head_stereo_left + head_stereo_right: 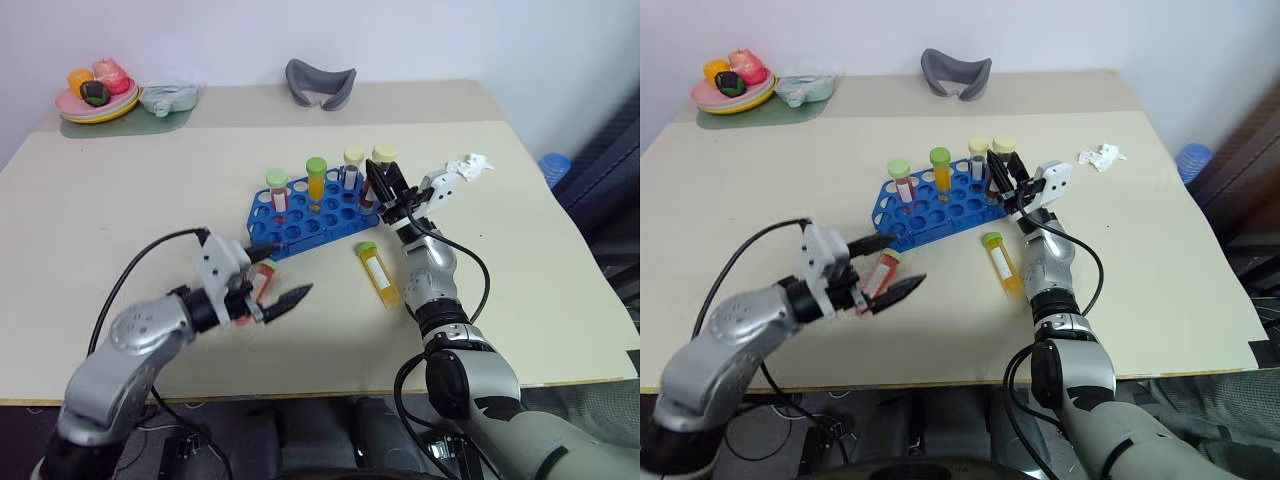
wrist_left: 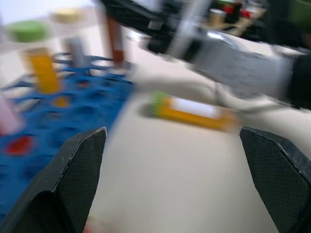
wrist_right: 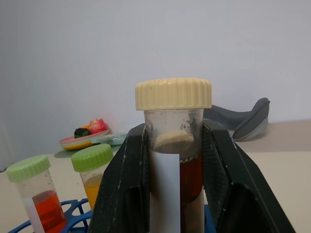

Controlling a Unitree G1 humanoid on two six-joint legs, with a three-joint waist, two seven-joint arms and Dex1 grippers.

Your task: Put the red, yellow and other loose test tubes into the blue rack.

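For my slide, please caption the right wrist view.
Right claw shut on cream-capped clear plastic test tube above blue rack.

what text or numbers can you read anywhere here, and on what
No text reads for certain.
Tube with the cream cap, held in the right tool: faint print by its rim, too small to read.
White labels on this tube and the loose yellow tube: look blank.
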